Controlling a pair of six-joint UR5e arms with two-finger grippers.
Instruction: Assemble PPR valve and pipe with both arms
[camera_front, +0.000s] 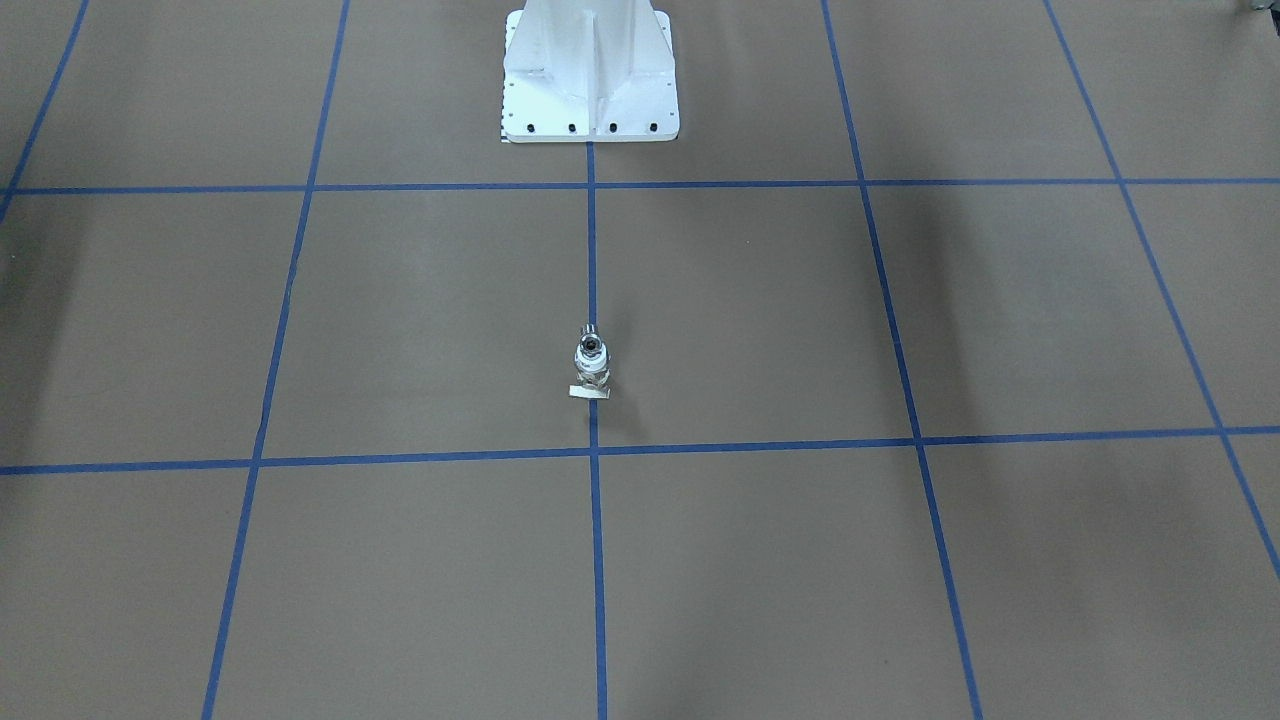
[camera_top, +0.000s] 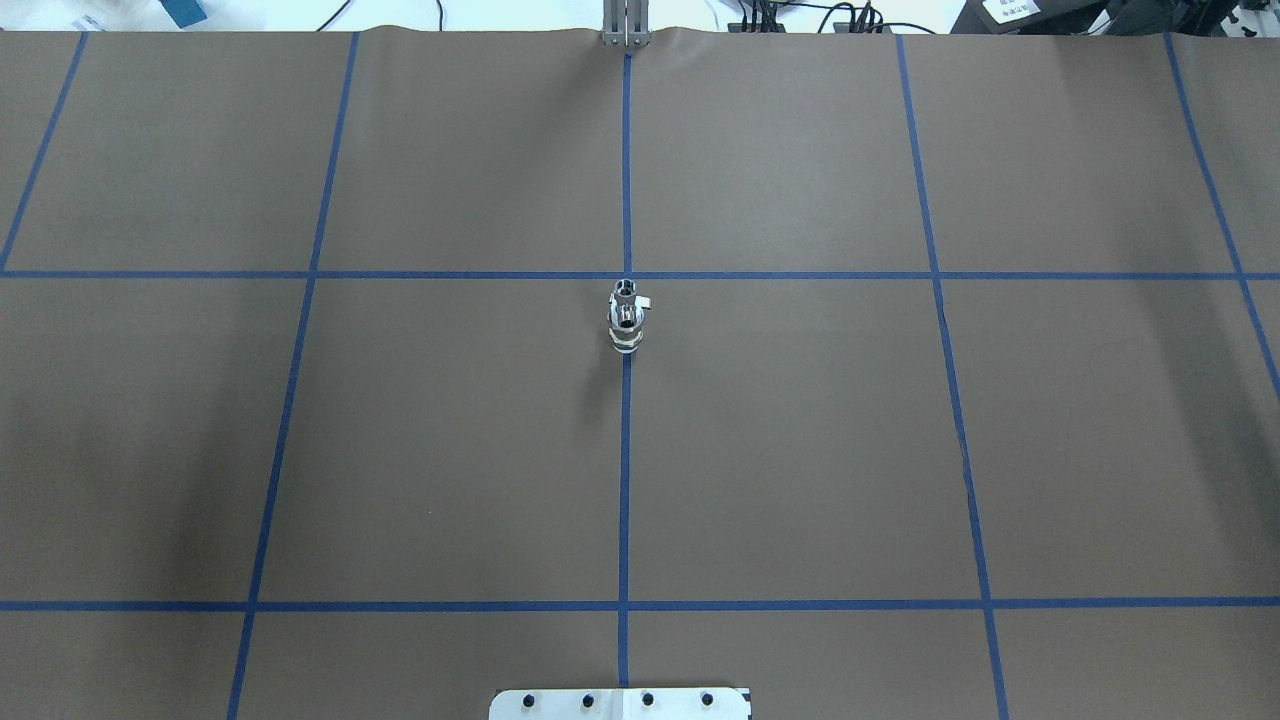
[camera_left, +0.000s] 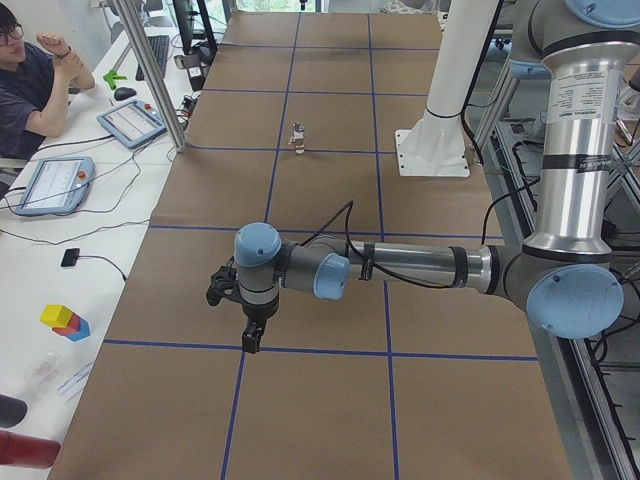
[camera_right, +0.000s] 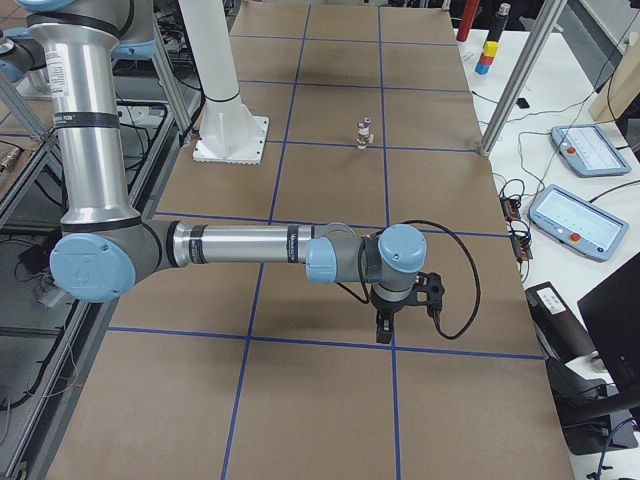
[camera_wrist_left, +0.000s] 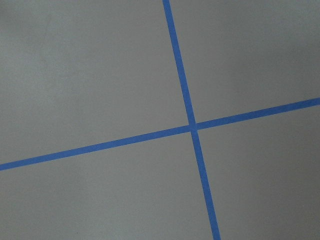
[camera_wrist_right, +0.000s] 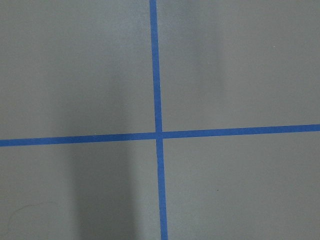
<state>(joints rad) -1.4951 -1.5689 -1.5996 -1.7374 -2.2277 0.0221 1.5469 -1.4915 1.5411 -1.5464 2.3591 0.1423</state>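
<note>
The PPR valve (camera_front: 591, 362), with a white ring top and a flat white tab at its base, stands upright at the table's middle on the blue centre line. It also shows in the overhead view (camera_top: 626, 292). Its chrome upper part also shows in the overhead view (camera_top: 625, 335). My left gripper (camera_left: 251, 338) points down over the table's left end, far from the valve. My right gripper (camera_right: 383, 330) points down over the right end. Both are open. Both wrist views show only bare table.
The white pedestal (camera_front: 590, 90) stands at the robot's side of the table. Blue tape lines (camera_top: 625, 450) grid the brown surface. A seated operator (camera_left: 30, 80) and tablets (camera_left: 50, 185) are beside the table, with more tablets (camera_right: 580, 220) on the other side.
</note>
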